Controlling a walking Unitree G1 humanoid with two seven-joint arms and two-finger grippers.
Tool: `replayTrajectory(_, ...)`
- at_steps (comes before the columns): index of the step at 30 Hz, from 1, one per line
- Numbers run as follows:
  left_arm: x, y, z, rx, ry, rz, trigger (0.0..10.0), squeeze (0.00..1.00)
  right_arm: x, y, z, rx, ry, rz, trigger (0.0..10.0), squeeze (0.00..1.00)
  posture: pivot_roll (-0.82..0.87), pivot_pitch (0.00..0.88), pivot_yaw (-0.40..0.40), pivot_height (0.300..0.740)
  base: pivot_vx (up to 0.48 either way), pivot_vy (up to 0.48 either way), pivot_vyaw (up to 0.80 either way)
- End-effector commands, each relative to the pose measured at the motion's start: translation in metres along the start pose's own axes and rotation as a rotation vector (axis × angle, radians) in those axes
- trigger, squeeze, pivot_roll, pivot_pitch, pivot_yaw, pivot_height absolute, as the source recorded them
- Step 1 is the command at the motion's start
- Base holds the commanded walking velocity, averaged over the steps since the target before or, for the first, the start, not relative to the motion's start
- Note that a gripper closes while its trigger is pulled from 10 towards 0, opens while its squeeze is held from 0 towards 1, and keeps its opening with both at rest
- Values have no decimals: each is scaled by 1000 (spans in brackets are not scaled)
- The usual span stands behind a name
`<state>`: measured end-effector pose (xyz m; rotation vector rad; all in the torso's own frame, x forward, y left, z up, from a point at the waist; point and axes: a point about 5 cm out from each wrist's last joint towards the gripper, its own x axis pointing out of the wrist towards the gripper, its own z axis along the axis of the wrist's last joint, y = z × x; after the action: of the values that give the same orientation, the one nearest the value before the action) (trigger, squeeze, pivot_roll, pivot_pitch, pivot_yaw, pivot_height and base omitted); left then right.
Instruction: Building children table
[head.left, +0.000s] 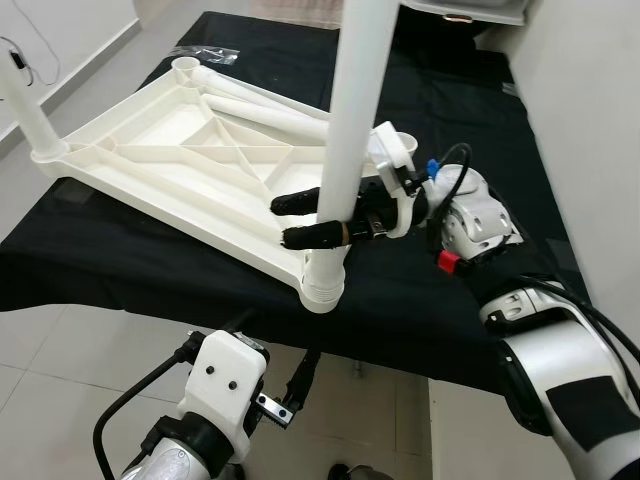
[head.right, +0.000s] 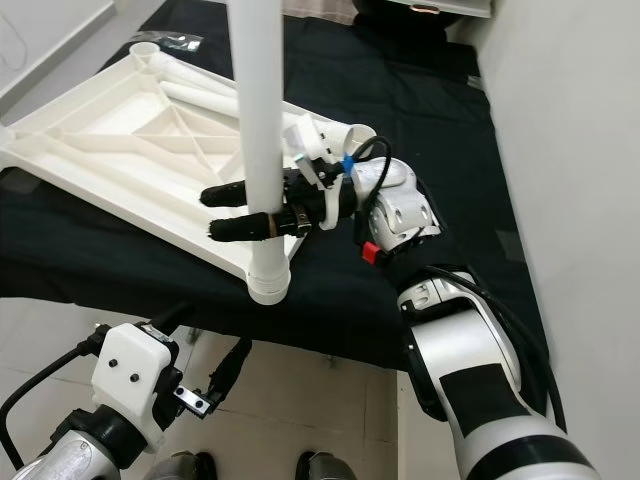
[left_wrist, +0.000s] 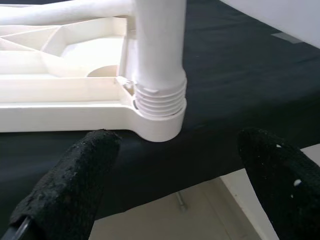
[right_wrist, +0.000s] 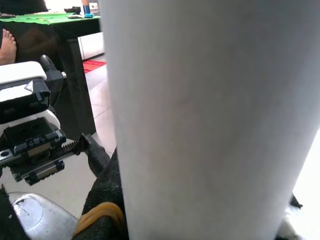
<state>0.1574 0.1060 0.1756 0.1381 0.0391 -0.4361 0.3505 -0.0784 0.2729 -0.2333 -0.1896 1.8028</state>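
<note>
Left eye view puts the left gripper (head.left: 285, 400) nearest, hanging below the near edge of the black-covered desk (head.left: 130, 265) over pale floor tiles (head.left: 60, 350); its wrist camera shows both black fingers (left_wrist: 75, 185) spread wide apart with nothing between them, pointed up at the desk's edge.

Just above that edge sits the near corner socket (head.left: 323, 283) of the upturned white children's table top (head.left: 190, 160), a ribbed plastic panel lying underside-up across the desk. A white table leg (head.left: 350, 130) stands upright in this socket — its threads (left_wrist: 159, 97) show partly exposed above the collar in the left wrist view. The socket's rim overhangs or sits right at the desk's near edge; I cannot tell which.

The right gripper (head.left: 312, 220) reaches in from the right, its two black fingers closed around the leg low down, one on each side.

Inside the panel's ribbed hollow, further back, at least one more loose white leg (head.left: 265, 112) lies flat. Open empty sockets show at the far corner (head.left: 186, 68) and the right corner (head.left: 400, 142). At the left corner another leg (head.left: 30, 110) stands in place.

Bare black cloth stretches to the right of the panel and beyond it toward the far edge, where a small clear bag (head.left: 205, 52) lies
</note>
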Motion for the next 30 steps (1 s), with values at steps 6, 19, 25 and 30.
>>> replayTrajectory(6, -2, -2, 1, 13, 8, 3, 10000, 0, 24, -1, -13, 85, -65, 62, 10000, 0, 205, 259, -130, 740, 0, 0, 0)
replayTrajectory(19, -1, 2, 3, 21, 2, 23, 10000, 0, 3, 9, -39, 133, -97, -30, 10000, 0, 191, 254, -126, 740, 0, 0, 0)
replayTrajectory(25, 1, 3, 2, 29, -2, 21, 10000, 0, -9, 14, -43, 78, -21, -86, 10000, 0, 183, 244, -120, 740, 0, 0, 0)
replayTrajectory(30, 3, 4, 2, 34, -5, 18, 10000, 0, -14, 10, -45, 51, 74, -150, 10000, 0, 182, 233, -122, 740, 0, 0, 0)
